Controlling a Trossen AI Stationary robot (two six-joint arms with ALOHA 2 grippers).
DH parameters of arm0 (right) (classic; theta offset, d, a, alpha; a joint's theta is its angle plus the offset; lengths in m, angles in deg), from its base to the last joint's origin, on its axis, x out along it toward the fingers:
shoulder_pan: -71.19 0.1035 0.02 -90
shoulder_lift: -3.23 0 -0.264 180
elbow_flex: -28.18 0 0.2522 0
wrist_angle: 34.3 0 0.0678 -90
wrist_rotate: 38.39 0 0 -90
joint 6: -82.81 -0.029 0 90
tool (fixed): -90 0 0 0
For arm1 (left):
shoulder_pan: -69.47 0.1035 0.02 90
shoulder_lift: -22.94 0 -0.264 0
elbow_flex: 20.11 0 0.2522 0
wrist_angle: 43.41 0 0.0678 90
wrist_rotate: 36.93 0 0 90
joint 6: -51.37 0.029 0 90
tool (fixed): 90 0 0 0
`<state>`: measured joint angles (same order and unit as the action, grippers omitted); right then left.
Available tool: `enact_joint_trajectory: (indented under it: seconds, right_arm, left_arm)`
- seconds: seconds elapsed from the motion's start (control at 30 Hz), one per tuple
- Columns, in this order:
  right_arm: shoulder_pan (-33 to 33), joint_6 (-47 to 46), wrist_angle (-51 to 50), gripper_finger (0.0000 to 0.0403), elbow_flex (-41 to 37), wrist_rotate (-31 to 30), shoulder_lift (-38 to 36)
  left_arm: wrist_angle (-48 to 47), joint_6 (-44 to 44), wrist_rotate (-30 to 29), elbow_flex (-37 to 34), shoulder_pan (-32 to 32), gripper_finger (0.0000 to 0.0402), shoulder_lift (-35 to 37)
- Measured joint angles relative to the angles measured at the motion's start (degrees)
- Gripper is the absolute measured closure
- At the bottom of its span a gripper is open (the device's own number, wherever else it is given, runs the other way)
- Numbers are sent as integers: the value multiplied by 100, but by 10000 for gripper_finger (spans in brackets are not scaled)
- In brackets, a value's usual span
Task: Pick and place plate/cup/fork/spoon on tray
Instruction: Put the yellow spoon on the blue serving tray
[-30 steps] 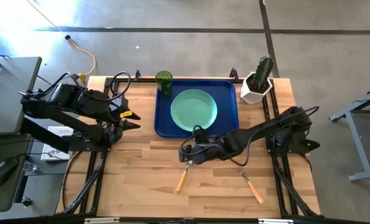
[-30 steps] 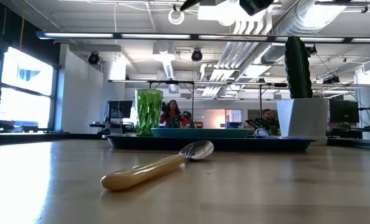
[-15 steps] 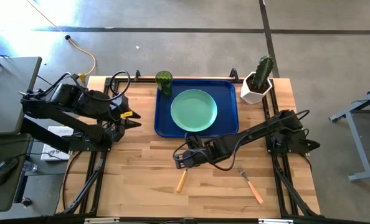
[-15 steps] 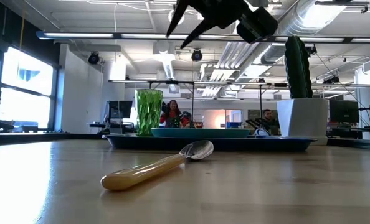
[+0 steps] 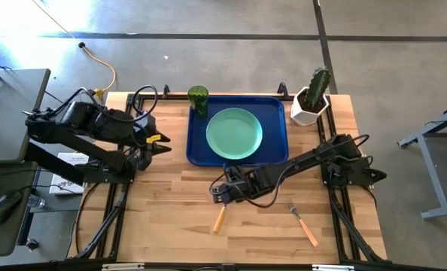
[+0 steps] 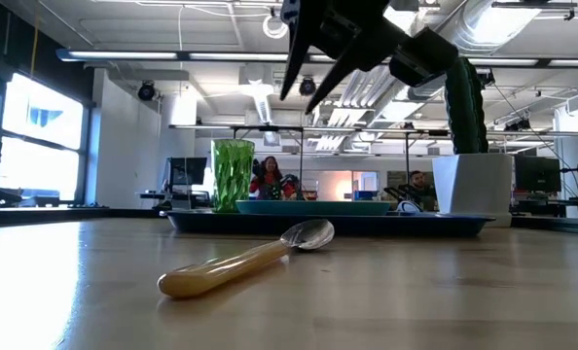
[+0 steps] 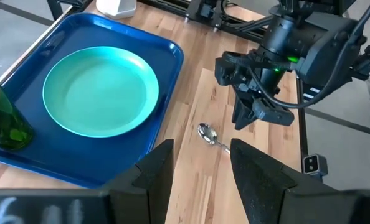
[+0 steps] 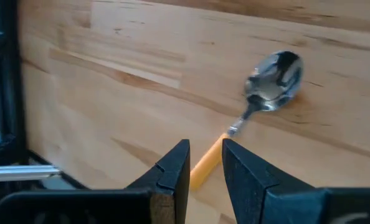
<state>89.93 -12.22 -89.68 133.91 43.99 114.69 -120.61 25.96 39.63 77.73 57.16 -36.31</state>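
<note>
The mint-green plate (image 5: pixel 234 133) lies in the dark-blue tray (image 5: pixel 275 153), and the green cup (image 5: pixel 199 96) stands in the tray's far left corner. The spoon (image 6: pixel 240 264) lies flat on the wooden table just in front of the tray, its bowl (image 8: pixel 273 78) toward the tray. My right gripper (image 5: pixel 219 196) hangs open above the spoon, pointing steeply down, and the orange handle (image 8: pixel 203 167) shows past its fingertips. The fork (image 5: pixel 302 224) lies on the table to the right of the spoon. My left gripper (image 5: pixel 163 144) waits open, raised left of the tray.
A white pot with a cactus (image 5: pixel 312 102) stands at the table's far right corner, beside the tray. Bare wood lies between the tray and the near edge, around the spoon and fork. In the low view people sit in the room beyond the table.
My right gripper has come down toward the spoon and tipped more steeply downward, shifting a little toward the table's near edge. In the low view it has dropped into sight from above. The spoon, fork, plate and cup have stayed in place.
</note>
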Motion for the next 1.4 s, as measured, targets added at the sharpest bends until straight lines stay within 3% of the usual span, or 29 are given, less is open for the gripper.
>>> enact_joint_trajectory:
  seconds: [0.43, 0.67, 1.4]
  right_arm:
    - [26, -537, -10, 247, 0, 223, 219]
    - [27, -884, 145, 247, -1, 720, 549]
    - [92, -1809, 778, 247, -2, 769, 1202]
  left_arm:
    - [-13, 11, -382, 0, 2, 255, 0]
    - [-17, 13, -386, 0, 2, 255, 0]
    - [-16, 13, -391, 0, 1, 254, 0]
